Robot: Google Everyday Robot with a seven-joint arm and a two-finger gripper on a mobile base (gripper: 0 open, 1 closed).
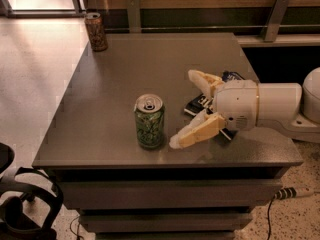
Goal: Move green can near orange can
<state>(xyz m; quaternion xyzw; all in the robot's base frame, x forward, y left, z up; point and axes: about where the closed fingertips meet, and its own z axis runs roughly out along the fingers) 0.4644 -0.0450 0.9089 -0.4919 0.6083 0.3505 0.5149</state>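
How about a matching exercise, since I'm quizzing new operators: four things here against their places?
Things:
1 green can
2 orange can
3 gripper
4 dark packet

Places:
A far left corner of the table
B open, just right of the green can
C partly hidden behind the gripper
D upright near the table's front edge

Pairs: 1-D, 2-A, 3-B, 4-C

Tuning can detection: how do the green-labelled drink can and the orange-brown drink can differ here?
Label: the aluminium green can wears a green-and-white pattern, the aluminium orange can a dark orange-brown one.
Place: the green can stands near the front edge of the grey table; the orange can at its far left corner.
Tool: the open tool is just right of the green can, far from the orange can.
Shared: both upright, silver tops.
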